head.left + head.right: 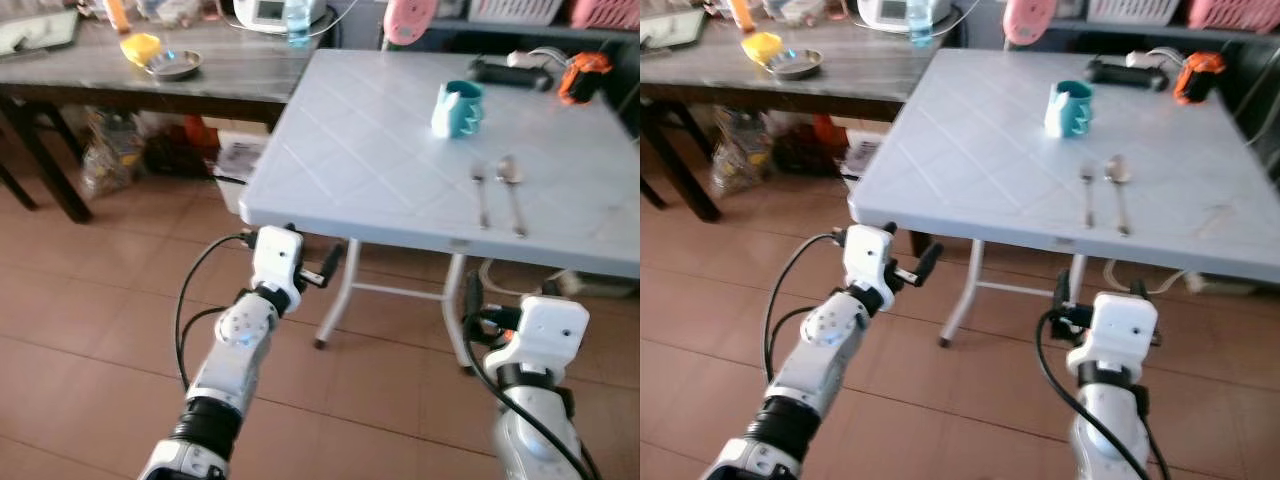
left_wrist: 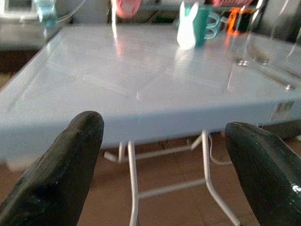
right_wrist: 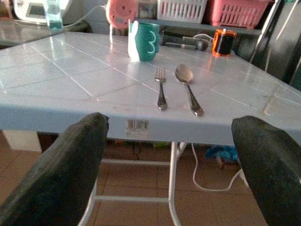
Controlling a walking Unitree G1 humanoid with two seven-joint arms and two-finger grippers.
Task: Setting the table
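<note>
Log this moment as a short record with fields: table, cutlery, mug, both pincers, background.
table: pale blue folding table, white metal legs
cutlery: fork and spoon side by side near the front edge, handles toward the robot
mug: teal mug upright, behind the cutlery
left pincer: left pincer open, empty, in front of the table edge
right pincer: right pincer open, empty, facing the edge below the cutlery
background: dark wooden table at left with a metal bowl
</note>
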